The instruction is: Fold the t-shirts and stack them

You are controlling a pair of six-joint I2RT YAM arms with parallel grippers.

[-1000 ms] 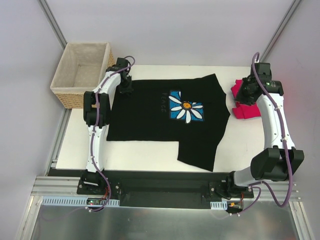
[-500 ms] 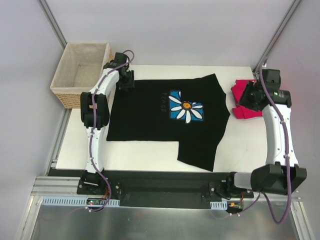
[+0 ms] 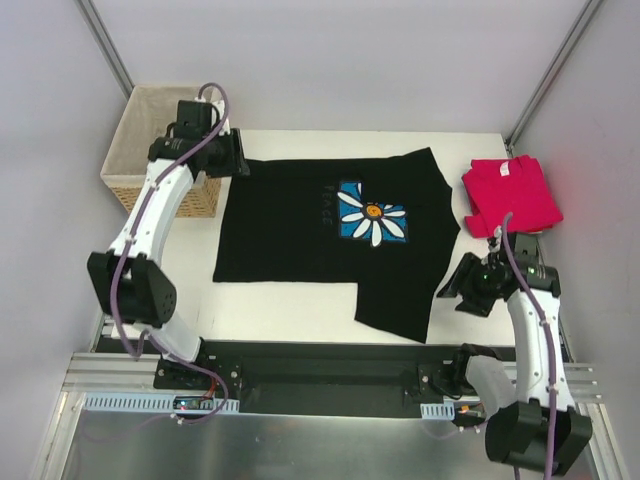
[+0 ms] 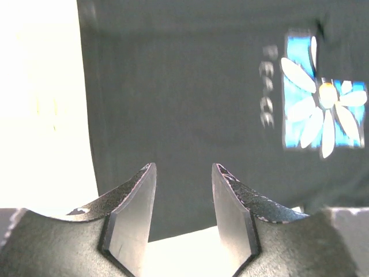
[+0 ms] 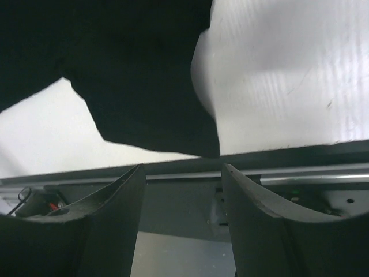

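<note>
Left gripper (image 4: pixel 183 173): jaws parted, nothing between them. The two dark fingers (image 4: pixel 134 213) frame a gap with only cloth and table showing through it. In the overhead view it is at the far left corner of the table (image 3: pixel 300 318), right next to the wicker basket (image 3: pixel 150 135). It sits over the far left corner of the black t-shirt (image 3: pixel 290 225). Contact with the cloth: none.

Right gripper (image 5: pixel 183 170): jaws parted, empty. It is near the table's near right edge, just off the near right part of the black t-shirt. The wrist view shows a pointed flap of the black cloth ahead of the fingers, bare white table to its right, and the metal rail (image 5: pixel 277 173) along the near edge below.

Black t-shirt: spread flat across the middle of the table, print up. The blue daisy print (image 3: pixel 372 212) sits right of centre, with pale lettering beside it. One section reaches towards the near edge on the right.

Pinkish-red t-shirt (image 3: pixel 510 190): lies as a compact bundle at the far right corner of the table, just beside the black shirt's right edge. It is apart from both grippers.

Basket: off the far left corner of the table, pale lining visible.
</note>
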